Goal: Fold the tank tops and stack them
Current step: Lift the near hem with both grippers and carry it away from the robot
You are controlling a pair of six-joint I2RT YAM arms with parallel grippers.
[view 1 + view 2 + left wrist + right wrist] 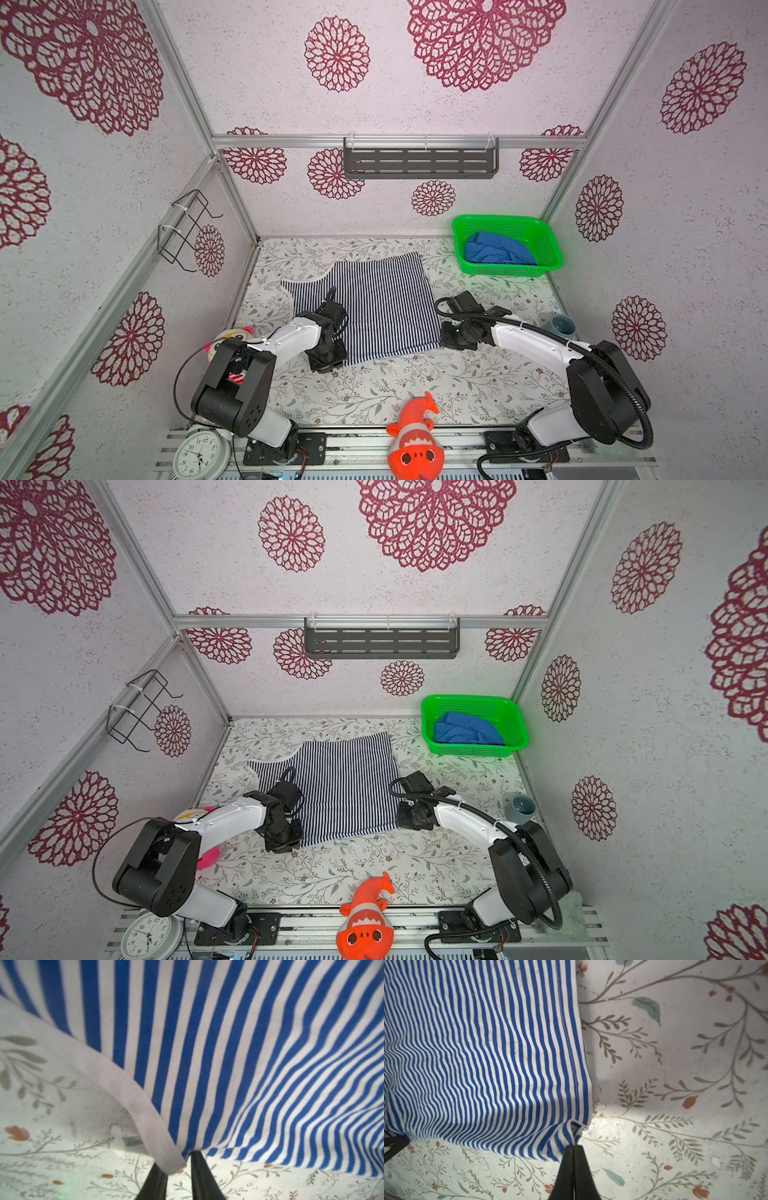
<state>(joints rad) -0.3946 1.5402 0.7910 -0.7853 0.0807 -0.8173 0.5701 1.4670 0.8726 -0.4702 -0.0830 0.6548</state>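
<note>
The striped tank top (378,307) (345,787) lies spread flat on the flowered table in both top views. My left gripper (332,359) (178,1161) sits low at its near left corner. Its fingers (201,1174) stand a narrow gap apart, and the garment's white trim end (166,1159) lies between the tips and over one of them. My right gripper (446,343) (574,1146) is shut on the near right hem corner, pinching a small fold of striped cloth (571,1132). The plain blue tank top (496,249) (465,729) lies crumpled in a green basket.
The green basket (552,257) stands at the back right corner. A grey cup (561,326) sits by the right wall. An orange fish plush (413,432) lies at the front edge, a clock (199,455) front left, another plush (232,336) behind my left arm.
</note>
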